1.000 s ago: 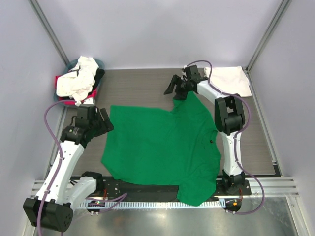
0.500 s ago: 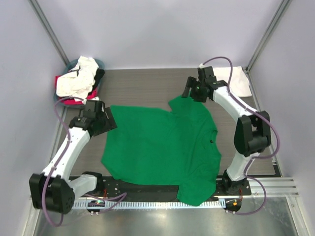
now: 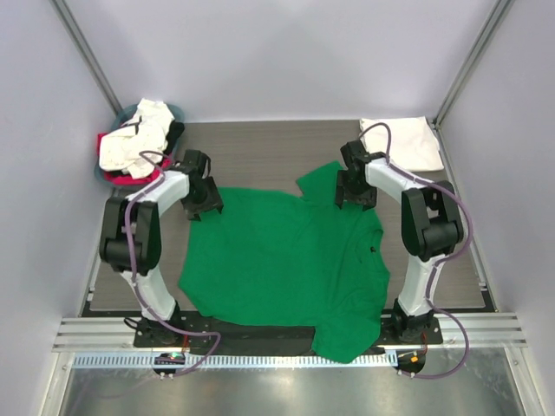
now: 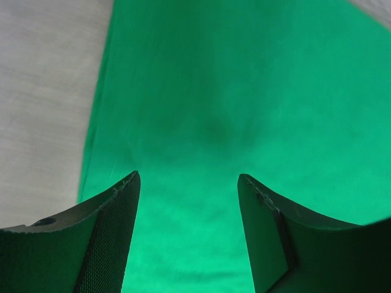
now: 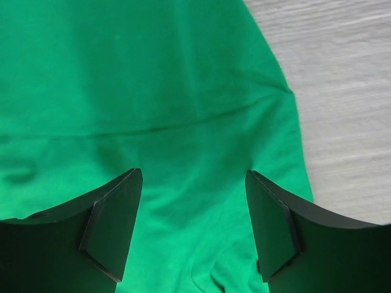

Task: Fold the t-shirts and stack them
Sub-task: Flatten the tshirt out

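Observation:
A bright green t-shirt (image 3: pixel 286 260) lies spread flat in the middle of the table, its near sleeve hanging over the front edge. My left gripper (image 3: pixel 206 199) hovers over the shirt's far left corner. In the left wrist view that gripper (image 4: pixel 188 183) is open, with green cloth (image 4: pixel 232 91) and some bare table below it. My right gripper (image 3: pixel 351 192) is over the far sleeve. Seen from the right wrist, it (image 5: pixel 193 180) is open above the sleeve seam (image 5: pixel 153 79), holding nothing. A folded white t-shirt (image 3: pixel 401 143) lies at the back right.
A round grey-blue basket (image 3: pixel 176 111) at the back left holds a heap of white, pink-red and black shirts (image 3: pixel 134 143). Bare wood-grain table (image 3: pixel 260 156) shows behind the green shirt. Metal frame posts stand at both back corners.
Both arms have moved. The left gripper moved right, onto the shirt's far left corner. The right gripper came from the back of the table down over the sleeve, which now lies flat.

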